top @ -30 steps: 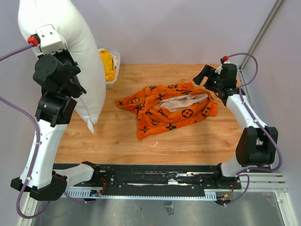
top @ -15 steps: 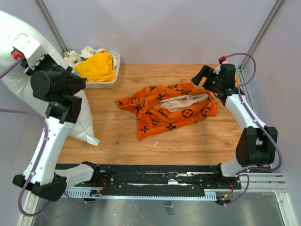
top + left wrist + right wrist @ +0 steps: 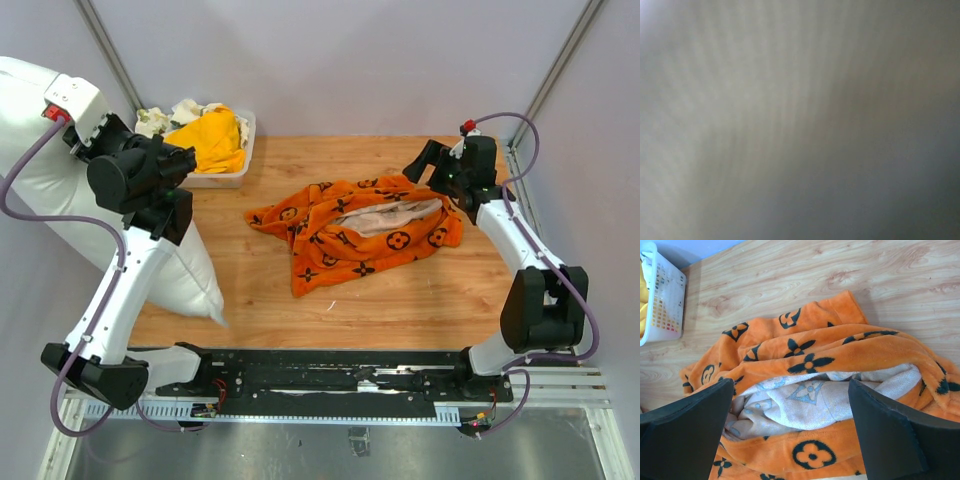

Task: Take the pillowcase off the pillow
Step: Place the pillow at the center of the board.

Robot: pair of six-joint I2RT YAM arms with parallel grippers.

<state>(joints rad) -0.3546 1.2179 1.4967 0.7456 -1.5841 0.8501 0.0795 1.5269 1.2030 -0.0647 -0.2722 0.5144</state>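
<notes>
The orange pillowcase (image 3: 350,235) with black flower motifs lies crumpled on the middle of the wooden table, its pale inside (image 3: 815,400) showing through the opening. It is empty. The big white pillow (image 3: 40,150) hangs raised at the far left, carried by my left arm, whose wrist (image 3: 140,175) covers the fingers. The left wrist view shows only a blurred pale surface pressed close to the lens. My right gripper (image 3: 790,385) hovers open above the pillowcase's right end (image 3: 435,215), with nothing between its fingers (image 3: 890,430).
A white basket (image 3: 238,160) holding a plain yellow-orange cloth (image 3: 205,140) and some white cloth stands at the back left of the table (image 3: 400,300). Metal frame posts rise at both back corners. The black rail (image 3: 340,385) runs along the near edge.
My left arm has swung the pillow from upright over the basket out to the left and lower, uncovering the basket. My right gripper has lowered slightly above the pillowcase.
</notes>
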